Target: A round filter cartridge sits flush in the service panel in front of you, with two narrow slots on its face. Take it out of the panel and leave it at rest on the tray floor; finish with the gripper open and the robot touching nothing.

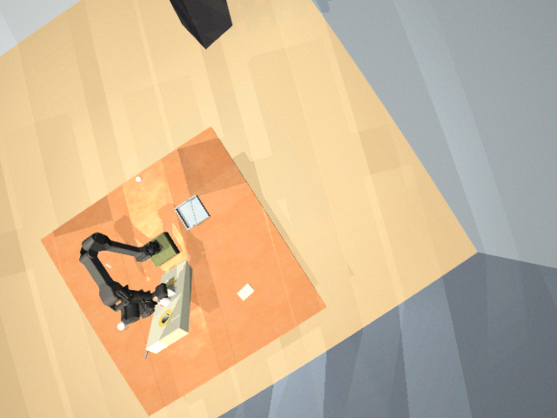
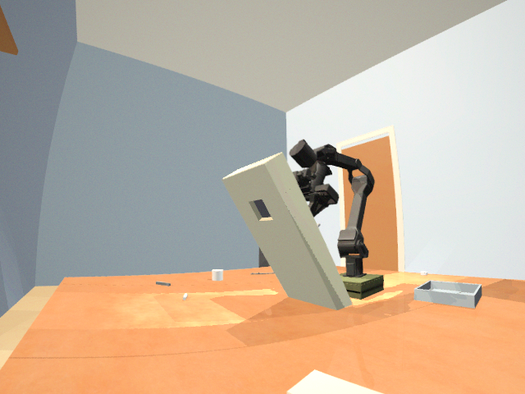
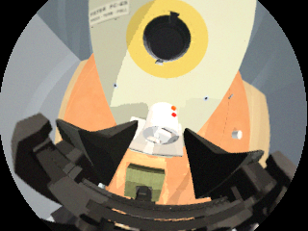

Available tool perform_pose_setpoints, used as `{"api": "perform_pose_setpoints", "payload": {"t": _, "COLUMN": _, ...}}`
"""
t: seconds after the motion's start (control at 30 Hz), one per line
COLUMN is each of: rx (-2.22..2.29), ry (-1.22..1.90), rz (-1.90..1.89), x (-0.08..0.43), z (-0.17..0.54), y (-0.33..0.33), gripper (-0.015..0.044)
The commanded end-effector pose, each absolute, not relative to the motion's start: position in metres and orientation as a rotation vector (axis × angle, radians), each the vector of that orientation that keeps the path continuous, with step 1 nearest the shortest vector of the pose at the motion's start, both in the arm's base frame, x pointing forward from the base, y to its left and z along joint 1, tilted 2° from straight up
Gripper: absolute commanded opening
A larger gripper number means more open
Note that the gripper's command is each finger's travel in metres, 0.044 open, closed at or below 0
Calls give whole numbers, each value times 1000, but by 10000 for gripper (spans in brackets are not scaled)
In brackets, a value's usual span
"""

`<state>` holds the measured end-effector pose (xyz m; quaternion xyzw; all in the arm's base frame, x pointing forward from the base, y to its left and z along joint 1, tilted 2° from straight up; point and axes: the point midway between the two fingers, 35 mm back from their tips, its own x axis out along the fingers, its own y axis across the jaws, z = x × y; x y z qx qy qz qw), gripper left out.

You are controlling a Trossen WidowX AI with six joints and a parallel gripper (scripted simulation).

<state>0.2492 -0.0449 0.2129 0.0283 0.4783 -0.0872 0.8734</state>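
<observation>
Pincer (image 1: 157,300) (image 2: 314,213) (image 3: 161,127) partly behind panel (image 1: 181,301) (image 2: 284,241) (image 3: 226,63), exterior view

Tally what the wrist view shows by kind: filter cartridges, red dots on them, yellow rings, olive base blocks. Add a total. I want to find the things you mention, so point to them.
Filter cartridge (image 3: 163,115) (image 1: 163,301): 1
Red dots (image 3: 173,115): 2
Yellow ring (image 3: 199,38) (image 1: 160,321): 1
Olive base block (image 3: 144,175) (image 1: 164,255) (image 2: 365,286): 1
Total: 5

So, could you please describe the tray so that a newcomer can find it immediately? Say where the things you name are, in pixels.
On the orange table top (image 1: 251,225) (image 2: 148,347) (image 3: 87,106), find the robot's green base block (image 1: 164,257) (image 2: 365,289) (image 3: 144,177). Near it, away from the leaning panel (image 1: 179,310) (image 2: 292,254) (image 3: 192,87), stands the tray (image 1: 198,212) (image 2: 445,296). Unlike both neighbours, it is a shallow, open-topped grey box.
</observation>
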Motion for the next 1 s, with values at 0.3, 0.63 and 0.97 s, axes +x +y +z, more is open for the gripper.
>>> {"api": "perform_pose_setpoints", "payload": {"t": 0.3, "rx": 59, "ry": 1003, "rz": -182, "x": 251, "z": 209, "y": -45, "gripper": 226}}
{"api": "perform_pose_setpoints", "payload": {"t": 0.63, "rx": 59, "ry": 1003, "rz": -182, "x": 252, "z": 211, "y": -45, "gripper": 61}}
{"api": "perform_pose_setpoints", "payload": {"t": 0.97, "rx": 59, "ry": 1003, "rz": -183, "x": 262, "z": 235, "y": -46, "gripper": 0}}
